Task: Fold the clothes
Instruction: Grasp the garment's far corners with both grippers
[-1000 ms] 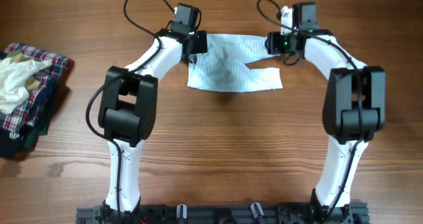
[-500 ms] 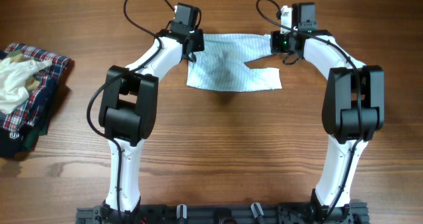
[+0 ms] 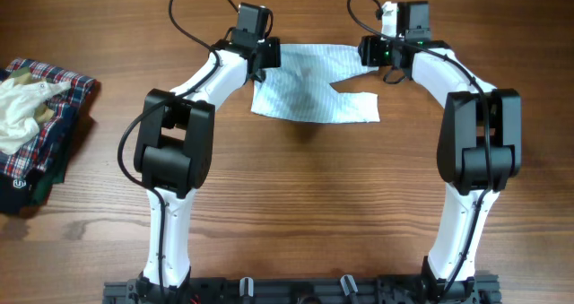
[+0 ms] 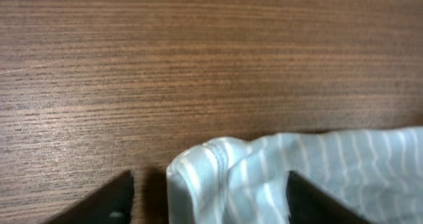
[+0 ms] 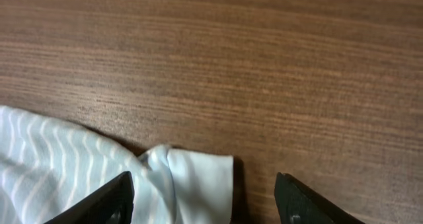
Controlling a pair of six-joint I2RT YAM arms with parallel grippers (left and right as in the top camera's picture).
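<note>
A light blue-and-white striped garment (image 3: 314,87) lies flat on the wooden table at the far middle, with a notch in its right edge. My left gripper (image 3: 267,55) is at its far left corner. In the left wrist view the fingers (image 4: 210,204) are wide open with the bunched corner (image 4: 225,174) between them. My right gripper (image 3: 369,51) is at the far right corner. In the right wrist view the fingers (image 5: 206,204) are wide open around the folded corner (image 5: 195,178).
A pile of clothes (image 3: 36,116) sits at the table's left edge: a plaid shirt, a white garment on top and a dark item below. Bare wood (image 3: 314,205) lies in front of the striped garment.
Both grippers have edged slightly toward the far side, and the garment's near edge has crept a little farther and to the left.
</note>
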